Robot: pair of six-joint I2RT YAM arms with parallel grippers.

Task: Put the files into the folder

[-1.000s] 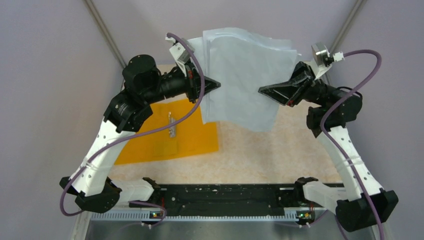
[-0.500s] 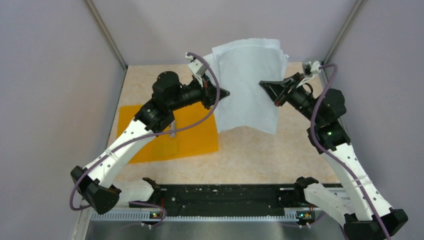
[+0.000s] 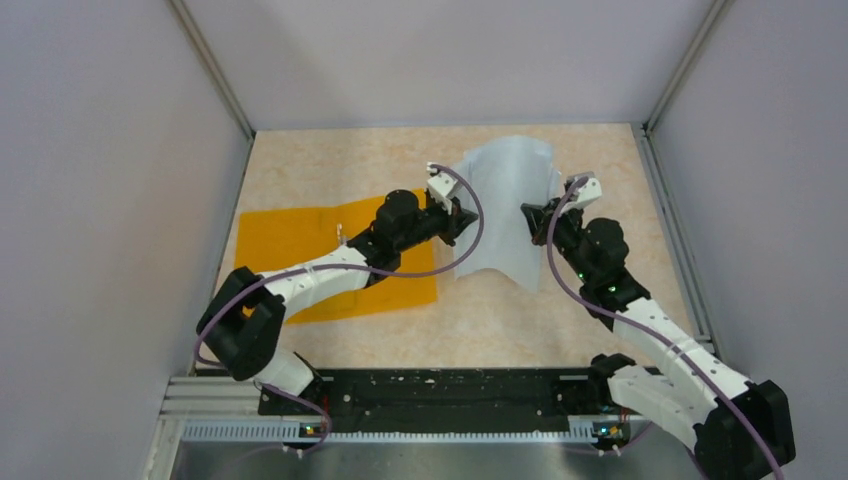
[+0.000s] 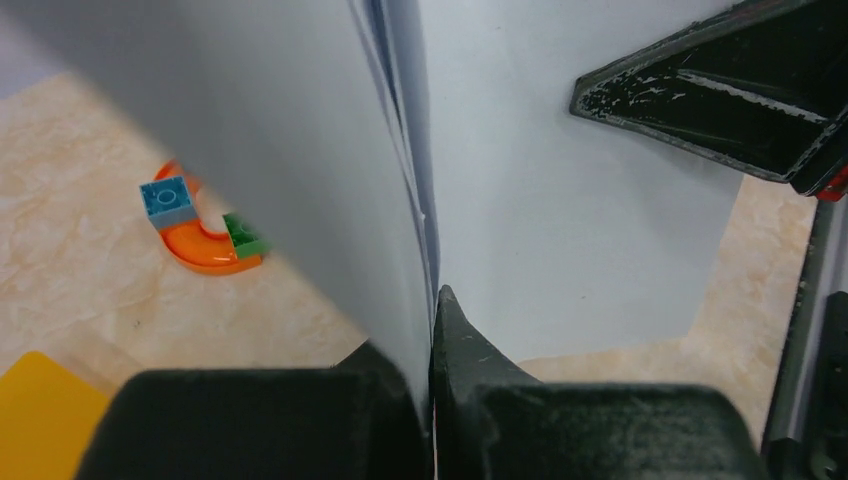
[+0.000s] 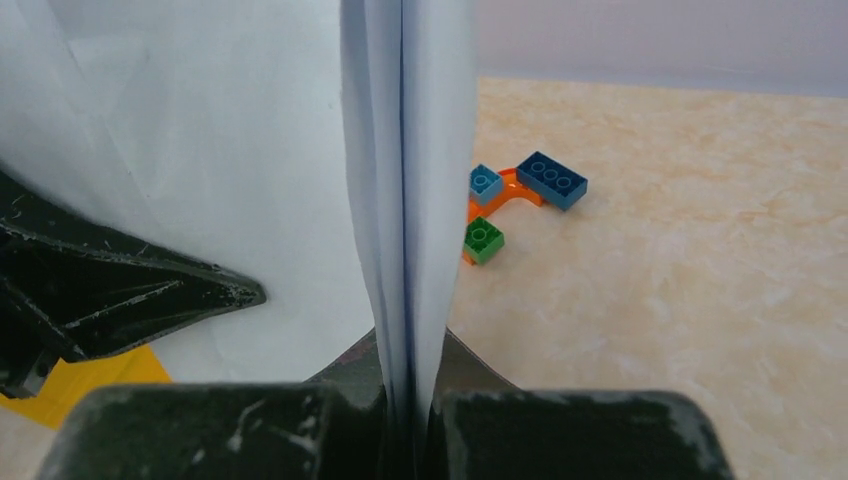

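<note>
The files (image 3: 505, 205) are a stack of white sheets, bowed upward between my two grippers over the table's middle. My left gripper (image 3: 462, 218) is shut on their left edge, seen edge-on in the left wrist view (image 4: 400, 200). My right gripper (image 3: 530, 218) is shut on their right edge, seen edge-on in the right wrist view (image 5: 405, 180). The orange folder (image 3: 290, 240) lies flat on the table to the left, partly under my left arm, with its metal clip (image 3: 341, 237) showing. A corner of the folder shows in the left wrist view (image 4: 40, 410).
An orange curved toy piece with blue and green blocks (image 5: 510, 205) lies on the table beyond the sheets, also in the left wrist view (image 4: 200, 225). Grey walls enclose the table on three sides. A black rail (image 3: 450, 390) runs along the near edge.
Both arms have come down and toward the table's middle with the sheets, which now hang lower, still well above the table and bowed between the grippers.
</note>
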